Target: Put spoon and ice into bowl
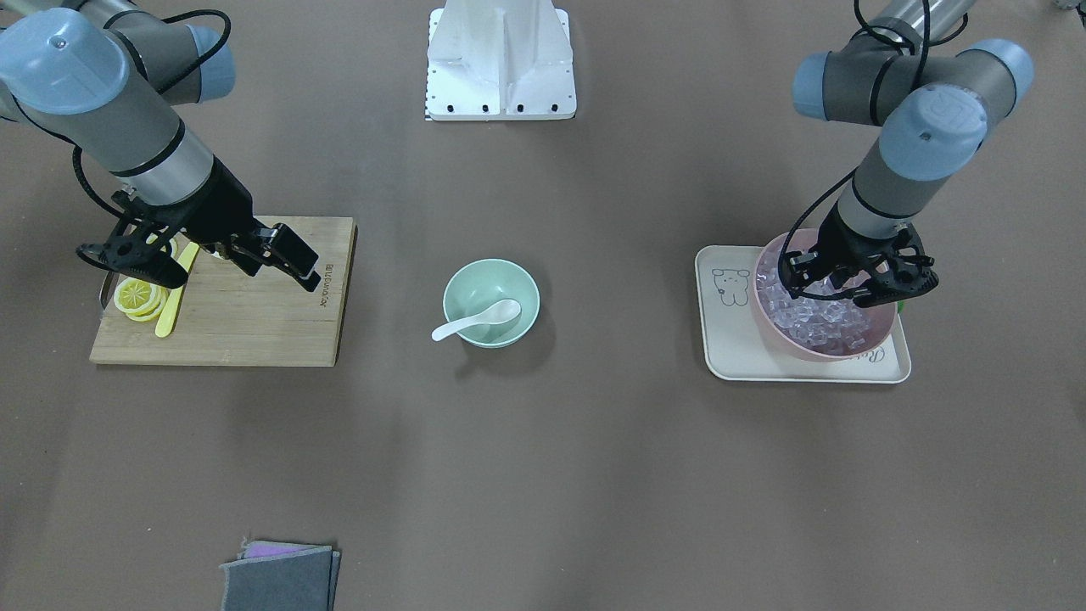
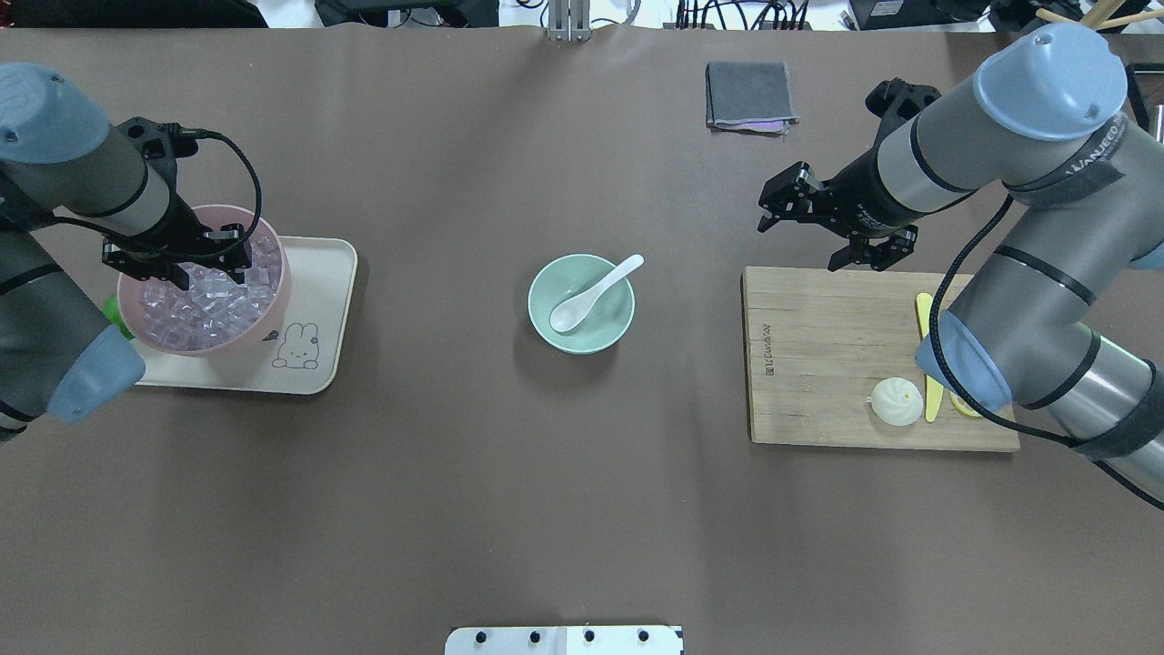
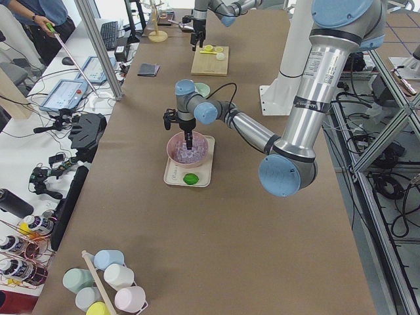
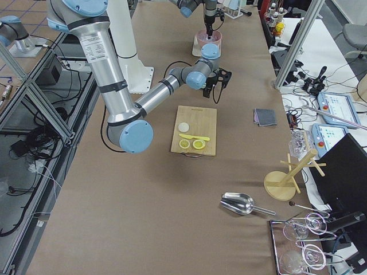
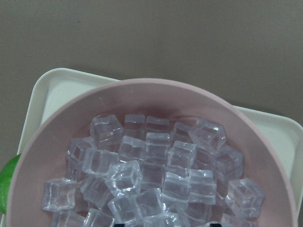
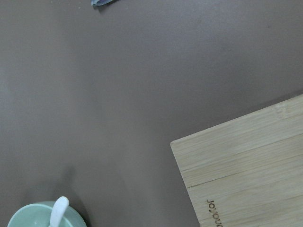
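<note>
Down in the pink bowl (image 5: 189,92), the left gripper (image 2: 177,268) has its jaws spread among the ice (image 5: 156,175); whether a cube sits between them is hidden. The right gripper (image 2: 800,241) hangs wide open and empty by the far edge of the cutting board (image 2: 818,364). The spoon (image 2: 591,291) lies in the bowl (image 2: 555,332), its handle over the rim. The pink bowl stands on a cream tray (image 2: 327,273). A folded grey cloth (image 2: 747,94) lies on the brown table (image 2: 546,500), and desks with tablets (image 3: 65,92) run alongside.

white spoon (image 2: 596,291) in mint bowl (image 2: 602,333), ice cubes (image 5: 156,165) in pink bowl (image 5: 156,96)
</note>
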Controlling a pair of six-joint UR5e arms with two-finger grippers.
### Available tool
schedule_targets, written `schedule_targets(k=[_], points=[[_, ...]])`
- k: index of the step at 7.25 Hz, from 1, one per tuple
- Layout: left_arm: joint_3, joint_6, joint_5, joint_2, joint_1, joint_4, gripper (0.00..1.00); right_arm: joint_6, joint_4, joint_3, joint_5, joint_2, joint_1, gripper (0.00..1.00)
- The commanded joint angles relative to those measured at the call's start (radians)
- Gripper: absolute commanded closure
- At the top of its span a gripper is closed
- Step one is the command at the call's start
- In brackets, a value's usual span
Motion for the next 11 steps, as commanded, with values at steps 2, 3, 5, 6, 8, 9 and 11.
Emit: schedule_targets(k=[2, 3, 5, 6, 8, 9, 11], points=[[0.015, 0.001, 0.000, -0.001, 0.000, -0.002, 0.49, -0.029, -0.001, 0.001, 0.046, -0.020, 0.043, 0.00], [0.015, 0.001, 0.000, -0.001, 0.000, -0.004, 0.57, -0.029, -0.001, 0.001, 0.064, -0.021, 0.057, 0.00], [0.010, -0.001, -0.002, -0.003, -0.002, -0.002, 1.00, -0.029, -0.001, 0.003, 0.089, -0.021, 0.082, 0.00], [-0.022, 0.001, -0.014, -0.004, -0.005, 0.007, 1.00, -0.051, -0.001, 0.009, 0.142, -0.030, 0.130, 0.00], [-0.074, -0.004, -0.111, -0.102, -0.048, 0.060, 1.00, -0.085, -0.001, 0.018, 0.164, -0.056, 0.160, 0.00], [-0.071, -0.019, -0.138, -0.207, -0.049, 0.097, 1.00, -0.088, -0.001, 0.018, 0.164, -0.058, 0.161, 0.00], [0.019, -0.115, -0.140, -0.370, 0.016, 0.076, 1.00, -0.141, -0.001, 0.020, 0.161, -0.098, 0.184, 0.00]])
